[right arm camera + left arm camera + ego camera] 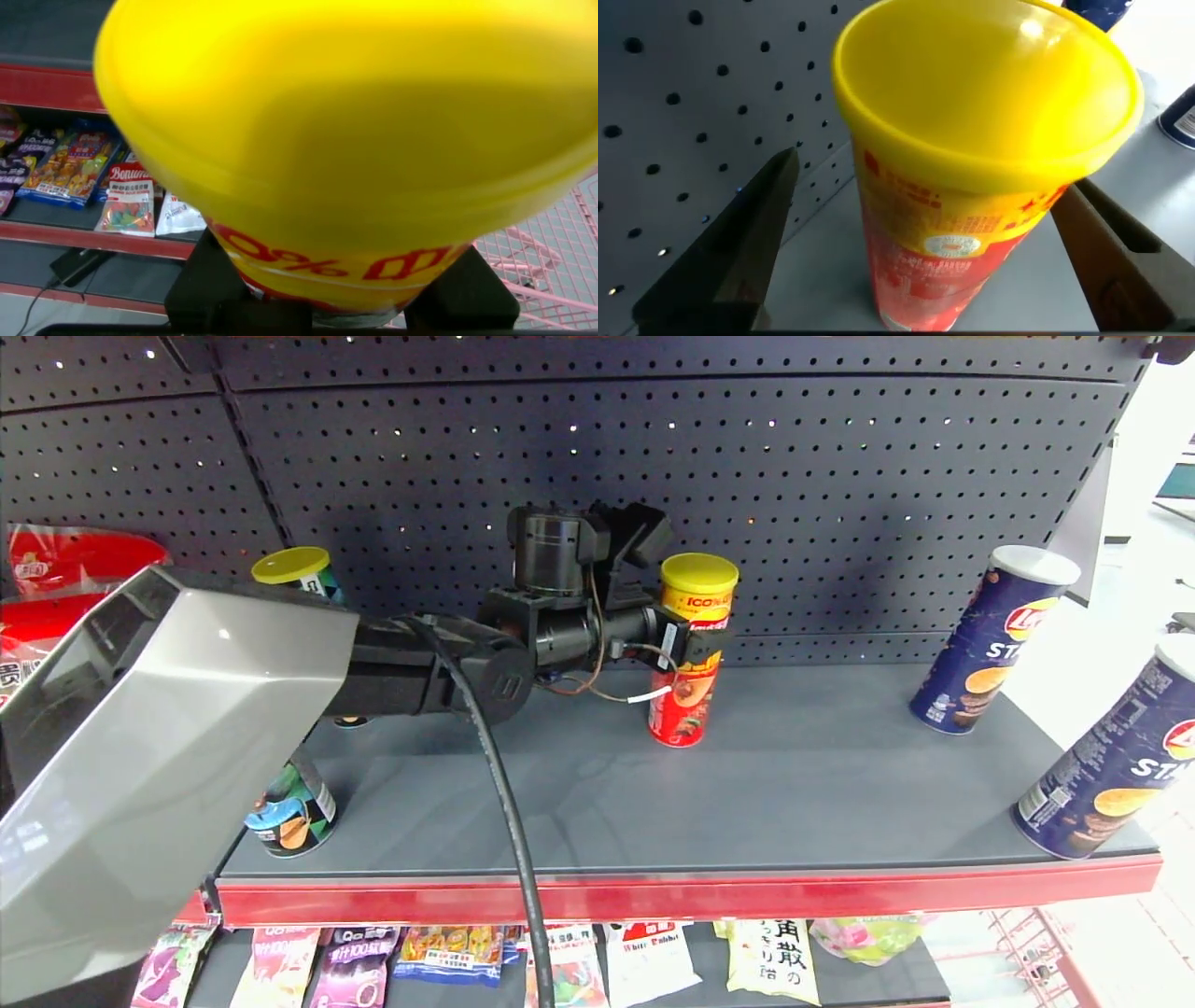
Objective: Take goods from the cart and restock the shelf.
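Well, left gripper (702,651), jaws apart around centre-frame red can (681,709), could topple it withdrawing; right gripper (336,299) clamps second can (346,121).

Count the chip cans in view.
6. Top shelf, right end: back blue can, front blue can. Middle: red can inside the left end effector. Left, partly behind the arm: back left can, front left can. Second red can: in the right end effector. Others may be hidden.
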